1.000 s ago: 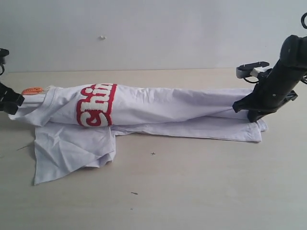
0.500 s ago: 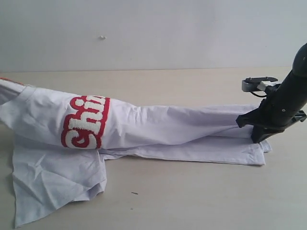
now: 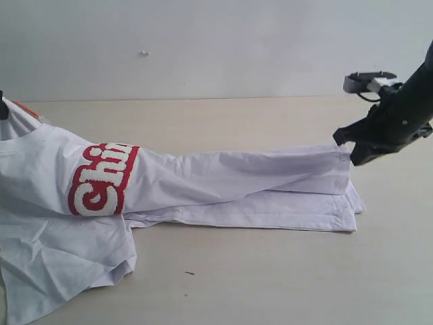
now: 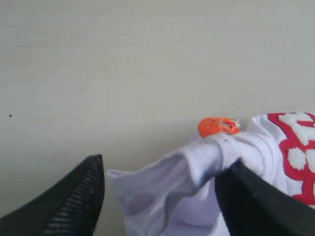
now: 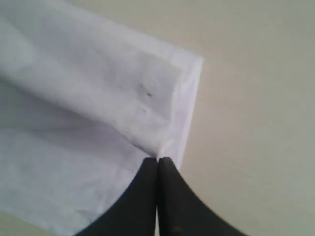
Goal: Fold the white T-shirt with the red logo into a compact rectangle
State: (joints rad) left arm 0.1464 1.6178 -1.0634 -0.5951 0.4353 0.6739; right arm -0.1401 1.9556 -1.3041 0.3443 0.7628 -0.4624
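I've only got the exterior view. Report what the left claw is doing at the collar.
Observer: Left claw stands open; the white T-shirt has its collar bunched between the jaws, draped over one.
Operator: Confirm the neck tag.
Observer: Orange neck tag shows on that bunch, uncovered.
Operator: Report the right claw.
Observer: Right claw is shut, its tips empty above a fold of the hem.

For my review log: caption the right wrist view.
Shut right claw is empty above a folded corner of the white T-shirt on the table.
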